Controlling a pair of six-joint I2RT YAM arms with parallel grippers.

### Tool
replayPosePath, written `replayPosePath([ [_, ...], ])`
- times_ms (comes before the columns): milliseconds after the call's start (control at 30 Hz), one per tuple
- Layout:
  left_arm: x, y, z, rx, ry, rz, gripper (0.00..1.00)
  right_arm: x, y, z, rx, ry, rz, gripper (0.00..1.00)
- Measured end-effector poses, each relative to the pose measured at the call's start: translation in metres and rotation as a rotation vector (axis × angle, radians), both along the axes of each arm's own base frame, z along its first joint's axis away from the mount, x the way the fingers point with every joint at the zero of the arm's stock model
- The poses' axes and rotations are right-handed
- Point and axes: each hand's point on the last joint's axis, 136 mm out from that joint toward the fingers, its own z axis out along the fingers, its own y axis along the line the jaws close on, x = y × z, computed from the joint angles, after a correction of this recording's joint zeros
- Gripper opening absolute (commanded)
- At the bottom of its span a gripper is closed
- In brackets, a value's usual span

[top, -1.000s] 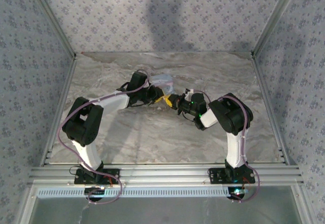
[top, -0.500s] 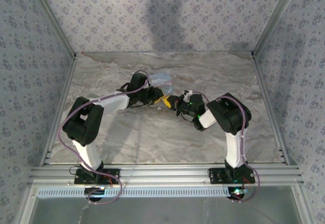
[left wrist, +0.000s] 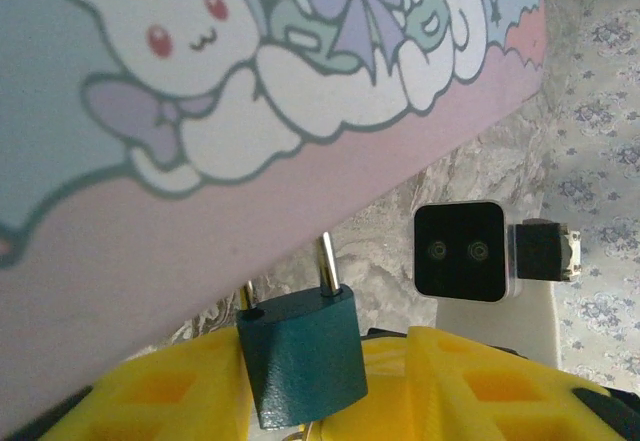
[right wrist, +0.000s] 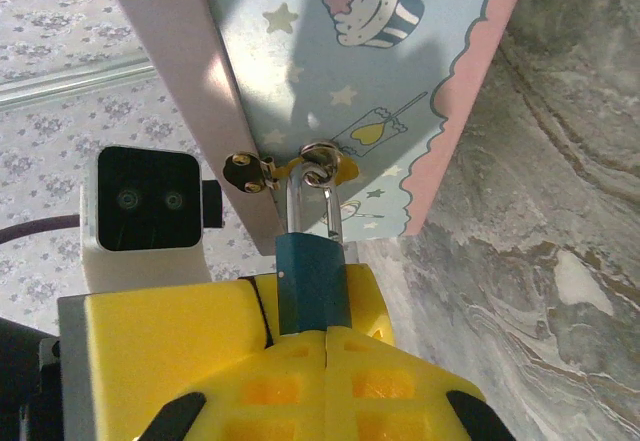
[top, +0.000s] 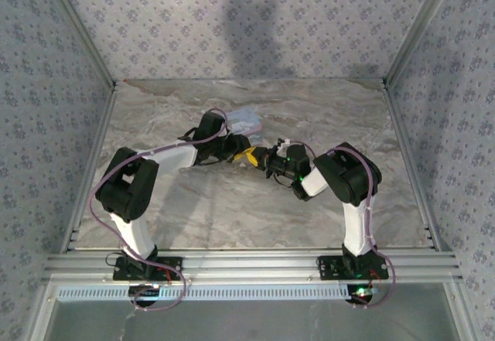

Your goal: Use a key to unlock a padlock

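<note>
The small dark teal padlock (left wrist: 300,361) hangs by its silver shackle from the hasp (right wrist: 320,156) of a pastel cartoon tin (top: 241,119). My left gripper (left wrist: 320,386) stands open around the padlock body. One yellow finger (left wrist: 170,401) lies against the body's side and the other finger (left wrist: 490,391) stands a little off it. My right gripper (right wrist: 328,339) is shut, its yellow tips pressed together right under the padlock (right wrist: 312,286). The key is hidden between them, apart from a thin silvery bit (left wrist: 296,429) below the lock.
The tin (left wrist: 250,81) lies on the marble table (top: 193,202), just beyond both grippers at mid table. Patterned walls close the left, right and far sides. The two wrists face each other closely, with the right wrist's camera (left wrist: 460,251) just behind the padlock.
My left gripper's jaws have spread apart around the padlock. My right gripper has shifted slightly.
</note>
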Motion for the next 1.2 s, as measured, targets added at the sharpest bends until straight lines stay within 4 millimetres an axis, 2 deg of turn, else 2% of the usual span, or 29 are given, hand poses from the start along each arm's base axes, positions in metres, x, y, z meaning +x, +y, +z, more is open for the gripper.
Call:
replayPosePath([
  [233, -0.014, 0.005, -0.010, 0.004, 0.033, -0.015, 0.52, -0.010, -0.006, -0.016, -0.029, 0.047, 0.001, 0.00],
  [667, -0.016, 0.011, -0.015, 0.020, 0.049, -0.014, 0.53, -0.012, -0.019, -0.042, -0.151, 0.032, 0.038, 0.00],
  [1033, -0.017, 0.011, -0.016, 0.016, 0.056, -0.007, 0.54, -0.010, -0.024, -0.042, -0.236, -0.065, 0.094, 0.00],
  [1200, -0.015, 0.012, -0.016, 0.013, 0.055, -0.001, 0.47, -0.009, -0.022, -0.043, -0.286, -0.099, 0.136, 0.00],
])
